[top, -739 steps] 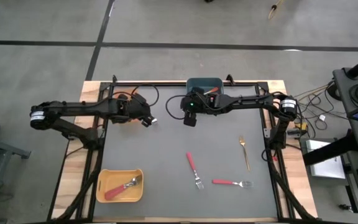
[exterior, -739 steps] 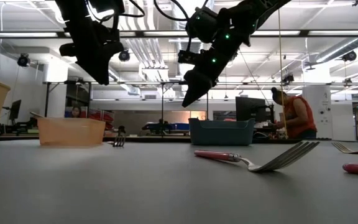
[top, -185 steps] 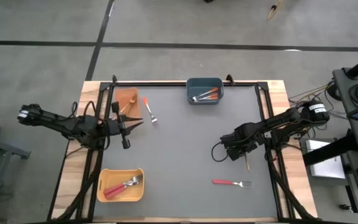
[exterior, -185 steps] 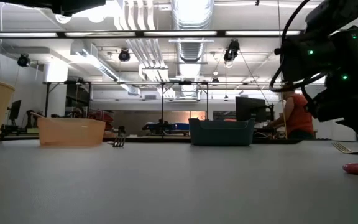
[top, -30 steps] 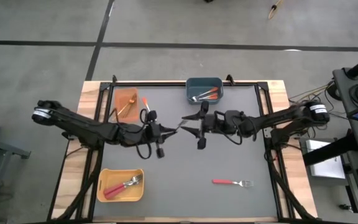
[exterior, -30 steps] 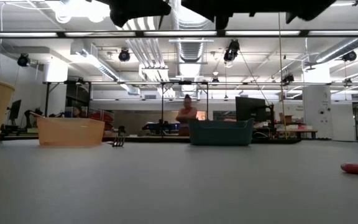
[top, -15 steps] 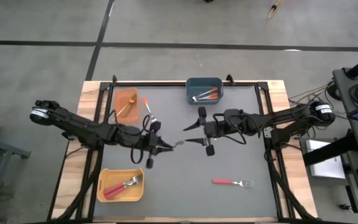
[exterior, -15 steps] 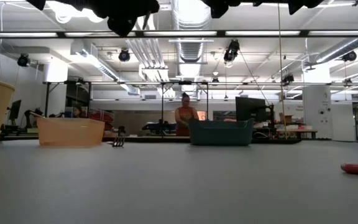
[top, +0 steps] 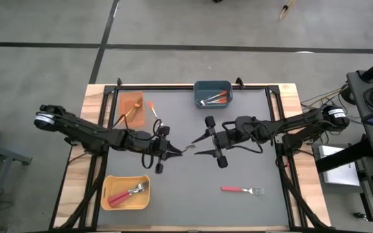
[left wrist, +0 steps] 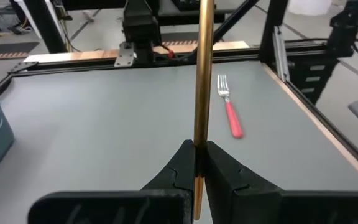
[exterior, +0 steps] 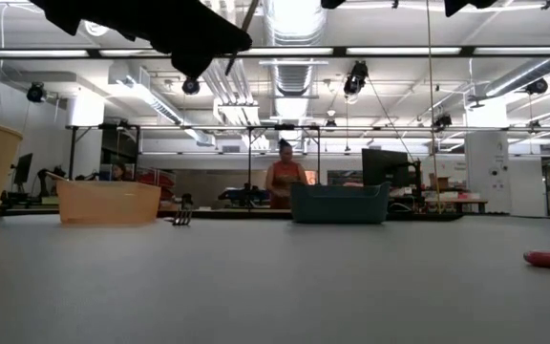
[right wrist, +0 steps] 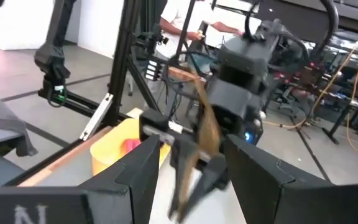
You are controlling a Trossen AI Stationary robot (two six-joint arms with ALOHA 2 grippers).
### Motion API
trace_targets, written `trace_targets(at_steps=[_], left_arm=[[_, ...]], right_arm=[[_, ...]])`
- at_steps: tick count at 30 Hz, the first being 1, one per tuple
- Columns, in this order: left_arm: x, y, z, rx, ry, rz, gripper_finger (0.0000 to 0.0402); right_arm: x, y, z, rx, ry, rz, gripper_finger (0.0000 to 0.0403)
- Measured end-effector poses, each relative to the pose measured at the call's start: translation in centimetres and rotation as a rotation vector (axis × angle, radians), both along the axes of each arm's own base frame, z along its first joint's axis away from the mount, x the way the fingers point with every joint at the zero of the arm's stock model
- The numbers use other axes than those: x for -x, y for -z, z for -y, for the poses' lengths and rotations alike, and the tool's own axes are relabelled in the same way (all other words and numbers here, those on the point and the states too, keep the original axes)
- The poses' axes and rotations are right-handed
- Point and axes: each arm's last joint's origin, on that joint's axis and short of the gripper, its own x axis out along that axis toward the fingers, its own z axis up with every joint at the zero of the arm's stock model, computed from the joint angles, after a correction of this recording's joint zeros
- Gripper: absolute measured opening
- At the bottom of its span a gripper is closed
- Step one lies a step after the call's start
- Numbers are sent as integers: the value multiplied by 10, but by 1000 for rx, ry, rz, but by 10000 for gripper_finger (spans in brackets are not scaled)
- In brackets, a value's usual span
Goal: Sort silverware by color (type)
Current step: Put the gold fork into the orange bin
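A thin all-gold fork (top: 185,149) hangs above the middle of the table, with my left gripper (top: 172,151) shut on it. In the left wrist view the gold shaft (left wrist: 202,74) rises from between the fingers. My right gripper (top: 197,146) faces it from the table's right. It is open, with a finger on either side of the fork's free end, apart from it. In the right wrist view the fork (right wrist: 205,124) shows beyond those open fingers. A red-handled fork (top: 241,189) lies flat on the table, near right. My left gripper pinches the gold fork's handle (left wrist: 197,155) between its two fingers, close to the handle's end, which pokes out behind them. The fingers come from the table's left, slanting a little down. The fork sticks out ahead of them toward the right gripper, clear of the table.
An orange bin (top: 131,103) with a gold fork stands far left, an orange-handled fork (top: 154,112) on the table beside it. A blue-grey bin (top: 213,94) holds orange-handled forks at the far edge. A yellow bin (top: 125,192) with red-handled forks sits near left.
Both grippers have shifted toward the table's near edge and turned at the wrist. The left one has stayed at about the same height, keeping the gold fork. The right gripper stays open around the fork's free end.
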Motion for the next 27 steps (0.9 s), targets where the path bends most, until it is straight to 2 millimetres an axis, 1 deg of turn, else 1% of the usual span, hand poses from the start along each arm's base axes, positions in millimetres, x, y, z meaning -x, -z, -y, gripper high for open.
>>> trace_targets(at_steps=[4,10,14,19,23,27], left_arm=[[-8,7,-2,-7,-10,3,0],[-15,12,-8,0,-15,25,0],[-17,14,-10,11,9,24,0],[-17,15,-11,12,6,12,0],[-17,15,-12,12,5,10,0],[-17,15,-12,12,7,10,1]], right_arm=[[0,0,-1,1,-2,0,172],[-6,6,-1,11,-2,14,160],[-10,9,-2,19,-1,20,149],[-9,8,-2,23,-2,29,129],[-9,8,-1,12,0,29,96],[-9,7,-1,-1,3,27,30]])
